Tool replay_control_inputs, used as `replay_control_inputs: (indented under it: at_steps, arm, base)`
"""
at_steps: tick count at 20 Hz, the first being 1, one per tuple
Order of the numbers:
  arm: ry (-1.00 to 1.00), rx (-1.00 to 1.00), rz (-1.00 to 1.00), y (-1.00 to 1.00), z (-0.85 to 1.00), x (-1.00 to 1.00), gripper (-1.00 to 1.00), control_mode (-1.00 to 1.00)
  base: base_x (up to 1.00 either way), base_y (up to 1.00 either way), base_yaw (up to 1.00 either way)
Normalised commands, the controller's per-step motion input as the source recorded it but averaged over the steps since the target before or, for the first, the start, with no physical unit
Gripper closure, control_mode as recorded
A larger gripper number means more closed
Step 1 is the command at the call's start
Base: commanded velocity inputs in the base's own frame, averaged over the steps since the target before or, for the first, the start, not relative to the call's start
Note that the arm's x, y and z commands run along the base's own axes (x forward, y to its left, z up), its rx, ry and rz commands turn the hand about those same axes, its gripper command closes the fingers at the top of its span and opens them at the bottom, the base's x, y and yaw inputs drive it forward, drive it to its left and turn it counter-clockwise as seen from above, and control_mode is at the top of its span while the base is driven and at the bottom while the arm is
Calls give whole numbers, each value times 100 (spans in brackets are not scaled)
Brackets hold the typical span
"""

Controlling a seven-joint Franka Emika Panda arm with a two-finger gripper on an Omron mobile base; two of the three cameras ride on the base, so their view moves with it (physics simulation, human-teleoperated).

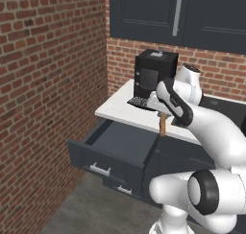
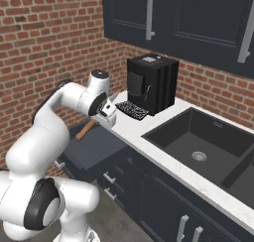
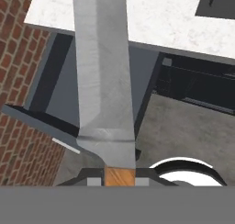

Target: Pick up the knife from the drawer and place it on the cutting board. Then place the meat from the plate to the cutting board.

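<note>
My gripper [image 1: 163, 114] is shut on the knife [image 3: 103, 81] and holds it in the air above the open drawer [image 1: 120, 143], by the counter's front edge. The orange-brown handle [image 1: 163, 126] hangs down below the hand. In the right base view the handle [image 2: 85, 130] sticks out to the left of the gripper [image 2: 99, 119], over the drawer [image 2: 94, 151]. In the hand view the grey blade runs up the middle, with the dark drawer [image 3: 57, 87] behind it. The drawer's inside looks bare. The cutting board, the meat and the plate are out of view.
A black coffee machine [image 1: 154, 74] stands on the white counter [image 1: 117, 109] against the brick wall. To its right lies a dark sink [image 2: 203, 147]. Dark upper cabinets [image 2: 198, 18] hang above. A brick wall [image 1: 48, 94] closes off the left side beside the drawer.
</note>
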Motion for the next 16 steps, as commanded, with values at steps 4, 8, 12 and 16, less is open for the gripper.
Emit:
replay_control_inputs:
  at_steps: [4,8,12,16]
  arm:
    - [0,1,0,-3,0,0,100,-100]
    - [0,0,0,0,0,0,100,100]
    - [0,0,0,0,0,0,100,100]
    - [0,0,0,0,0,0,100,100]
  base:
    - [0,0,0]
    - [0,0,0]
    - [-32,-8,0]
    - [-62,-22,-1]
